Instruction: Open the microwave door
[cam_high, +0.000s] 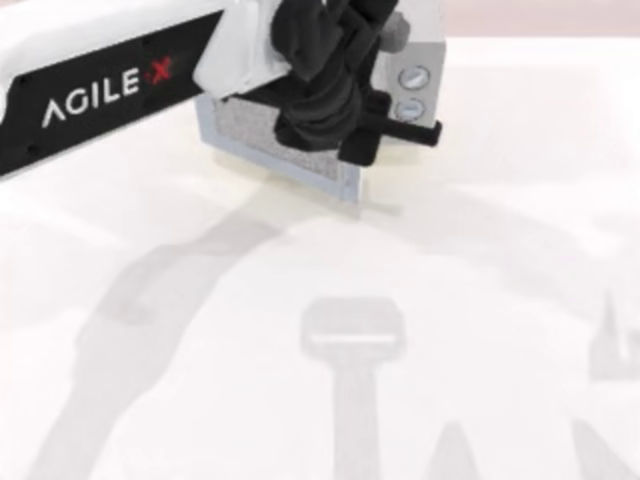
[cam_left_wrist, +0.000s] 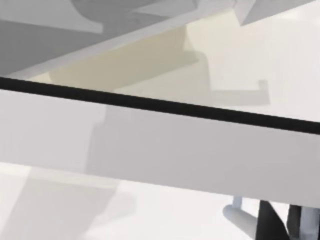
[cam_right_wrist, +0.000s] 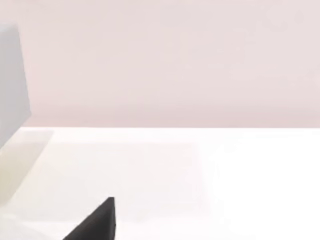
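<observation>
Looming closest to the overhead camera, the left arm (cam_high: 110, 95) reaches in from the top-left corner, its black sleeve lettered AGILEX. Beneath it sits the microwave (cam_high: 420, 40) at the far edge of the bench (cam_high: 300, 300), a little left of centre, with two round knobs (cam_high: 412, 78) showing on its side panel. The door (cam_high: 290, 145) — grey frame, speckled window — stands swung partway out from the box, its free edge angled toward the near side of the bench and its hinge side lost under the arm. The left gripper (cam_high: 385, 132) sits right at that door, its dark body covering much of the window. Whether its jaws are wide, narrow or clamped on the door's edge I cannot tell; the wrist view gives only a broad pale slab with a dark edge running across it.

By my reckoning the job is well begun but not finished — the door is ajar, not fully open, so more swing is left.

Of the right arm only a dark tip (cam_right_wrist: 97, 222) shows low in its own view, and its jaws cannot be judged.
</observation>
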